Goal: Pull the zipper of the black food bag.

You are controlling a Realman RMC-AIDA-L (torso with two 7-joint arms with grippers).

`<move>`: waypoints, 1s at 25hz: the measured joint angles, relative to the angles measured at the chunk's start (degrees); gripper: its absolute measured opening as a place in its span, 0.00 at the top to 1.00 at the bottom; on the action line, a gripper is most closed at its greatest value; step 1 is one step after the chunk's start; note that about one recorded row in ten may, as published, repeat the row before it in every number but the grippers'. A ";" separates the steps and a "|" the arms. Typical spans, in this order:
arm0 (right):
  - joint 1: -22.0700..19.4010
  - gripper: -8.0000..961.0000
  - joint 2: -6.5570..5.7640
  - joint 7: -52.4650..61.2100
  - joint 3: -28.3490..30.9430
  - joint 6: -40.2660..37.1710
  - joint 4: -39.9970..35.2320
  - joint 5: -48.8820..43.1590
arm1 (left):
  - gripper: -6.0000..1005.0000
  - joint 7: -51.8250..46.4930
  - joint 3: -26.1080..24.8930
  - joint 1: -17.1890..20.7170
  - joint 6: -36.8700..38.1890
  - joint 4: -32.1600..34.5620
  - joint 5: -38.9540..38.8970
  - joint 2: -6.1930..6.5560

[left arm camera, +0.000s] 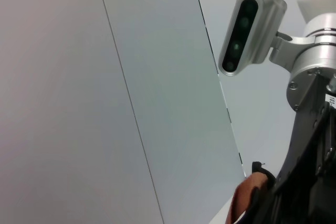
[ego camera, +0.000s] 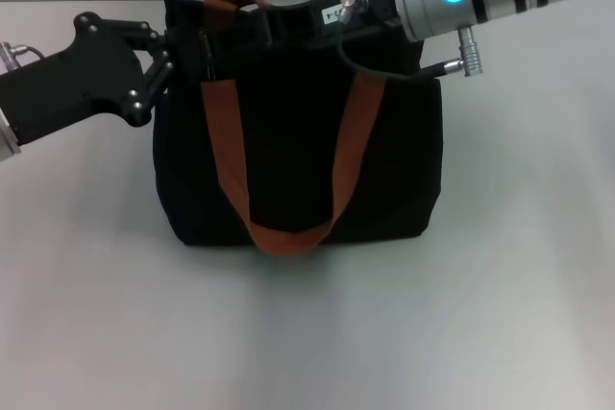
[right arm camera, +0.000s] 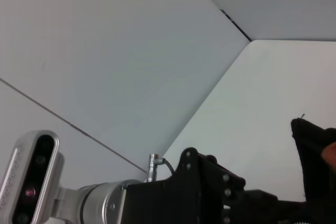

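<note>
Head view, bag: the bag [ego camera: 298,160] stands upright on the table [ego camera: 500,314], orange straps [ego camera: 288,228] hanging down its front; its top edge runs side to side, with both grippers' fingers near its left end.
Head view, left gripper: the left gripper [ego camera: 187,50] sits at the bag's upper corner on the robot's left, fingers clamped on the fabric.
Head view, right gripper: the right gripper [ego camera: 288,18] reaches over the top edge, near the strap loop; its fingers are hidden.
Head view, zipper: not visible; judged to lie along the top edge, running right from the corner where both grippers' fingers are.
Left wrist view: the right arm's camera [left arm camera: 247,27], a bit of strap, dark fabric; no zipper shown.
Right wrist view: the left gripper's black body, the bag's corner just beyond it; fingertips out of sight.
Key relation: the zip line probably runs along the top edge, so the pull goes along that axis; which arm is nearer the tab cannot be told.
</note>
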 joint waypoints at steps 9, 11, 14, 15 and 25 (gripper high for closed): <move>-2.03 0.26 -0.17 0.01 0.02 -1.09 -2.97 -0.04 | 0.96 -1.78 0.00 -0.32 1.66 0.28 -0.11 0.62; -2.06 0.27 -0.17 0.01 -0.01 -1.10 -3.00 -0.08 | 0.96 -1.78 0.00 -0.32 1.66 0.28 -0.11 0.62; -2.06 0.28 -0.16 0.01 -0.25 -1.10 -3.05 -0.21 | 0.96 -2.71 0.00 -0.95 1.76 0.36 -0.11 0.68; -2.05 0.29 -0.15 -0.03 -0.29 -1.10 -3.08 -0.24 | 0.96 -2.79 0.00 -1.08 1.77 0.37 -0.11 0.68; -2.03 0.35 0.01 -0.41 -0.45 -0.80 -3.11 -0.35 | 0.96 -3.09 0.02 -1.25 2.24 0.74 -0.12 0.71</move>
